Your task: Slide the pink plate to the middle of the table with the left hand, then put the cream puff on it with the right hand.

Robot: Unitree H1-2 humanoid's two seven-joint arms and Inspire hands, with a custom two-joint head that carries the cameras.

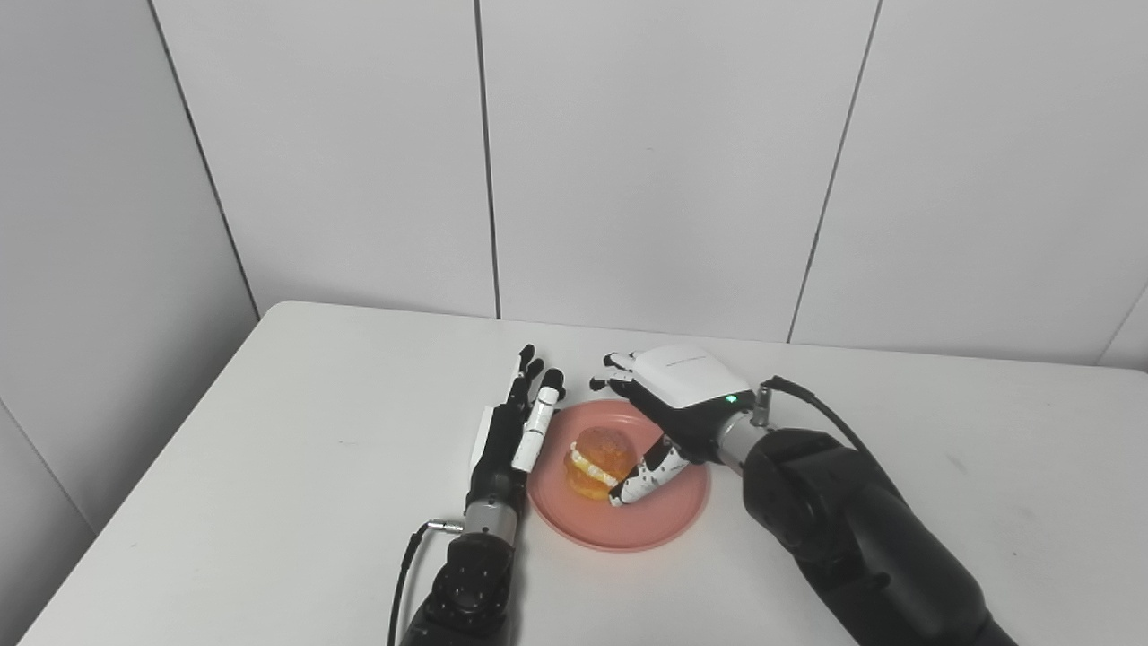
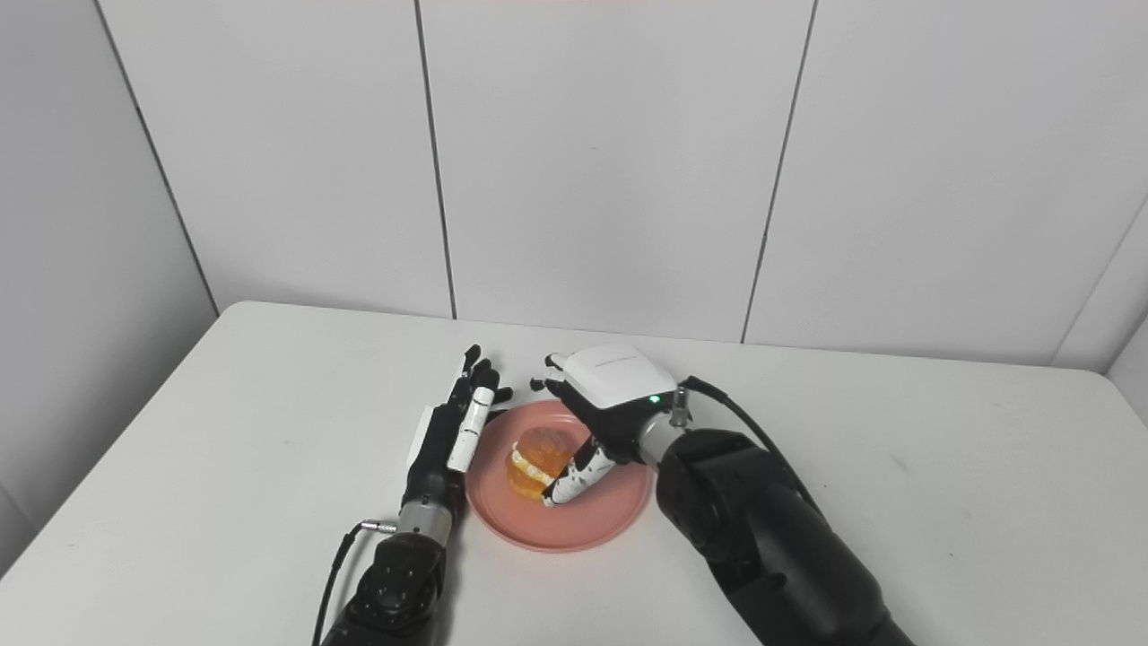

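Both arms come up from the near edge of the white desk [image 1: 269,431], with loads of bare surface left and right. The pink plate [image 1: 628,529] sits around the middle with the left hand [image 1: 516,431] flat along its left rim, fingers straight and holding nothing. On the plate is the cream puff [image 1: 596,459], golden with a pale cream band, and the right hand [image 1: 673,404] is cupped over it, thumb [image 1: 647,475] touching its side but fingers not clamped.
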